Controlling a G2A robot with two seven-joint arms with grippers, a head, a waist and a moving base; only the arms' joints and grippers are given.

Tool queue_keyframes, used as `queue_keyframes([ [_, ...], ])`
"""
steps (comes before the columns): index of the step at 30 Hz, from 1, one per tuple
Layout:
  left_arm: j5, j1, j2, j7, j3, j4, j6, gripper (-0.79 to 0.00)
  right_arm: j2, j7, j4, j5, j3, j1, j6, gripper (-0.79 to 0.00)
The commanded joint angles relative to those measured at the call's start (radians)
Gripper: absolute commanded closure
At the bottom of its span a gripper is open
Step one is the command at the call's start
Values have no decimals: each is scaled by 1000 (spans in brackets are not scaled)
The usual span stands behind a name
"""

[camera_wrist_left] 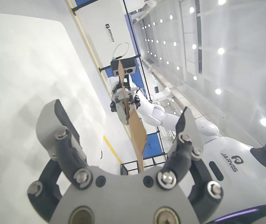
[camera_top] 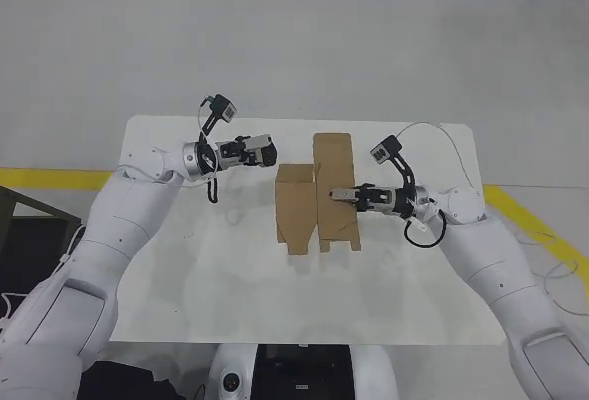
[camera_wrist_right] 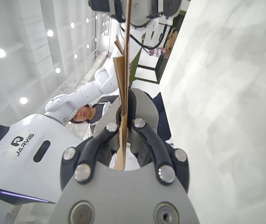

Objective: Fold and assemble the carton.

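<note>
- Glossy white rounded arms (camera_top: 114, 230); thin black cables (camera_top: 212, 188) loop at both wrists.
- Grey metal left gripper (camera_top: 265, 150) and right gripper (camera_top: 342, 194): curved black linkages (camera_wrist_right: 151, 138), round silver screws (camera_wrist_left: 83, 176).

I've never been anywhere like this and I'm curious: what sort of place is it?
Probably a big industrial hall or robot test site: a high white ceiling with rows of lights, a yellow floor line, and a white worktable where a robot handles a cardboard carton.
</note>
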Motion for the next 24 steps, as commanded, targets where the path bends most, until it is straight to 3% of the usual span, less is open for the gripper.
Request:
queue_keyframes([
  [1,9,14,0,22,-3,-12,3,-785,4,-45,-5,-12,19,-12,-1,0],
  [14,61,55,-40,107,64,-101,31,-785,31,-459,-158,-158,139,-217,-7,0],
  [24,69,41,-88,146,131,-76,24,-785,47,-589,-274,-261,216,-316,23,0],
])
